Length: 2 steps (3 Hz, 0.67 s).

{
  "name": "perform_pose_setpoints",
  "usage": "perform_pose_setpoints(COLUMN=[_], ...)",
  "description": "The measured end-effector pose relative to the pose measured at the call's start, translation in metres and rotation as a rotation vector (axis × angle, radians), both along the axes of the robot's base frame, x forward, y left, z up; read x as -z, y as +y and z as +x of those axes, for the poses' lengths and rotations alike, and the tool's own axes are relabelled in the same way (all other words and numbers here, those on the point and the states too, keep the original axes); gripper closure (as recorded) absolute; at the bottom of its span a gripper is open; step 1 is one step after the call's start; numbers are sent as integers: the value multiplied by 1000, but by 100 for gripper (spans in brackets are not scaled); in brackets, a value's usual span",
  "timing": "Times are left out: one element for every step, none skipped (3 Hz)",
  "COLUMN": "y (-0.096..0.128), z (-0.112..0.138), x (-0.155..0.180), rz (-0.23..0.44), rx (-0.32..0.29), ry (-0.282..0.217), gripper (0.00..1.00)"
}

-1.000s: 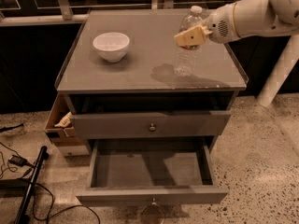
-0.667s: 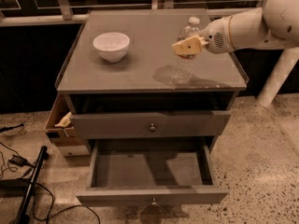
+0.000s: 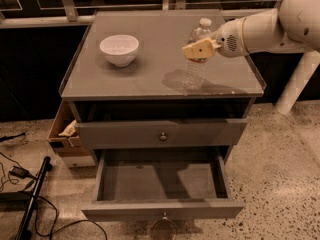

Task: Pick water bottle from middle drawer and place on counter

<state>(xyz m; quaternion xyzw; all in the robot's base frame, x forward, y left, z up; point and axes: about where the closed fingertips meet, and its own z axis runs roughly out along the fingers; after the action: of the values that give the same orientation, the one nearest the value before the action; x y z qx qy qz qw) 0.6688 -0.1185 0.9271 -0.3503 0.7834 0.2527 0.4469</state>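
The water bottle (image 3: 195, 66), clear with a white cap, stands upright on the right half of the grey counter (image 3: 150, 69), its base touching the top. My gripper (image 3: 200, 49) reaches in from the right on a white arm and is closed around the bottle's upper body. The middle drawer (image 3: 160, 181) below is pulled out, and its grey floor is bare.
A white bowl (image 3: 119, 49) sits on the counter's left half. The drawer above the open one is shut (image 3: 163, 134). A brown cardboard box (image 3: 64, 134) stands left of the cabinet. Cables and a black pole (image 3: 27, 204) lie on the floor at left. A white post (image 3: 297, 81) stands at right.
My gripper moved a little down and left with the bottle. The bottle's base now rests on the counter.
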Motion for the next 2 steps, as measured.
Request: perform_pose_setpoints(y=[4, 4], z=[0, 0], x=[1, 1], rz=[-6, -6], rx=[-13, -13], ry=[-12, -12], gripper=[100, 81])
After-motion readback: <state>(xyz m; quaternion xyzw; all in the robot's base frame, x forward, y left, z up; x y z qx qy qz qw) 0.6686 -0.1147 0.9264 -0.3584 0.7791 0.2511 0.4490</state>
